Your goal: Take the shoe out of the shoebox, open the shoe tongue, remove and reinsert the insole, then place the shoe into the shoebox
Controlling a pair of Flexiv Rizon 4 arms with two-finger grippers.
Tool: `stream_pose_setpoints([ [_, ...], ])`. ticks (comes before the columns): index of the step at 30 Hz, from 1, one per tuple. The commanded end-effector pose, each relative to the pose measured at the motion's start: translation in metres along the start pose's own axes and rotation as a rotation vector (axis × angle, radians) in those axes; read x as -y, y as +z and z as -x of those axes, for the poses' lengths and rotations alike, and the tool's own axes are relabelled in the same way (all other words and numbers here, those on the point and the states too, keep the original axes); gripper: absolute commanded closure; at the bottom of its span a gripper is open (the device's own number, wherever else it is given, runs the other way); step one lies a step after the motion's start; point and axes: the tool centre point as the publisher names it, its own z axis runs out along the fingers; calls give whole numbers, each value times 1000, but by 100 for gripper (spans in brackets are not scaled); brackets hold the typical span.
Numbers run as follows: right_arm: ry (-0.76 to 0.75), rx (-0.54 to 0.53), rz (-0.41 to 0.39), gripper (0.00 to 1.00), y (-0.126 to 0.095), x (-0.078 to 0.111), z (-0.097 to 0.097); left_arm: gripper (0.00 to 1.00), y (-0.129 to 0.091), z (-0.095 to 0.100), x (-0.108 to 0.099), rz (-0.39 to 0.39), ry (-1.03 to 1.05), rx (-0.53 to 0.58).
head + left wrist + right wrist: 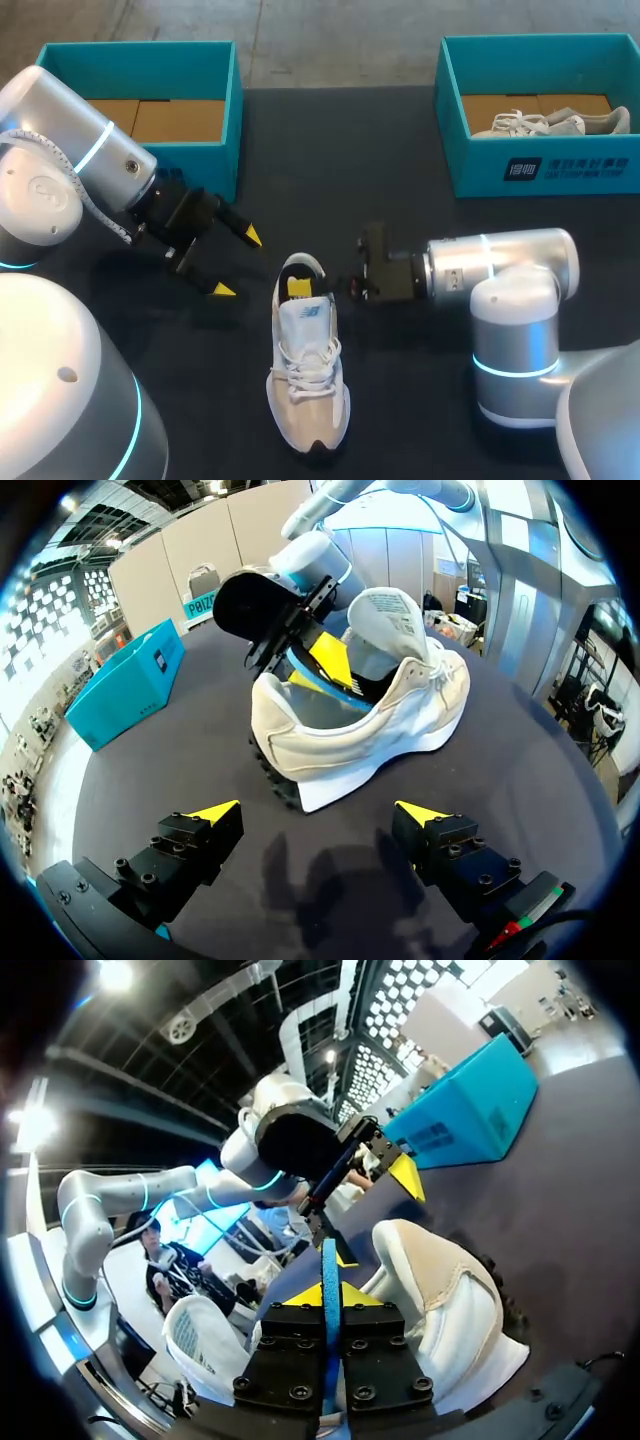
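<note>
A white and beige sneaker [306, 372] lies on the black table between my arms, heel end away from me, tongue [388, 615] pulled up. My right gripper [300, 286] reaches into the heel opening from the right. In the right wrist view its fingers [330, 1296] are shut on the thin blue insole [329, 1260], which stands on edge between the yellow tips, with the shoe [440, 1280] around them. My left gripper [236, 263] hangs open left of the heel, holding nothing. In the left wrist view the shoe [370, 725] lies ahead of its open fingers [318, 815].
A teal shoebox [220, 100] with a bare cardboard floor stands at the back left, close behind my left arm. A second teal shoebox [540, 165] at the back right holds another pale shoe [548, 124].
</note>
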Motion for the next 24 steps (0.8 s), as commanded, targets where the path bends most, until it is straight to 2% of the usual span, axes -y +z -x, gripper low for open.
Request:
stream_pose_setpoints([
  [1, 18, 2, -13, 100, 4, 4, 1, 0, -1, 0, 0, 4, 0, -1],
  [12, 90, 20, -41, 100, 2, 20, -1, 0, -1, 0, 0, 4, 0, -1],
  [19, 89, 26, -28, 100, 0, 21, -3, 0, -1, 0, 0, 4, 0, -1],
  [20, 84, 30, -27, 95, 0, 20, -3, 0, -1, 0, 0, 4, 0, -1],
  [21, 79, 31, -25, 76, 0, 19, -4, 0, -1, 0, 0, 4, 0, -1],
  [22, 74, 31, -24, 68, 0, 18, -4, 0, -1, 0, 0, 4, 0, -1],
  [24, 61, 34, -24, 64, 0, 15, -5, 0, -1, 0, 0, 4, 0, -1],
])
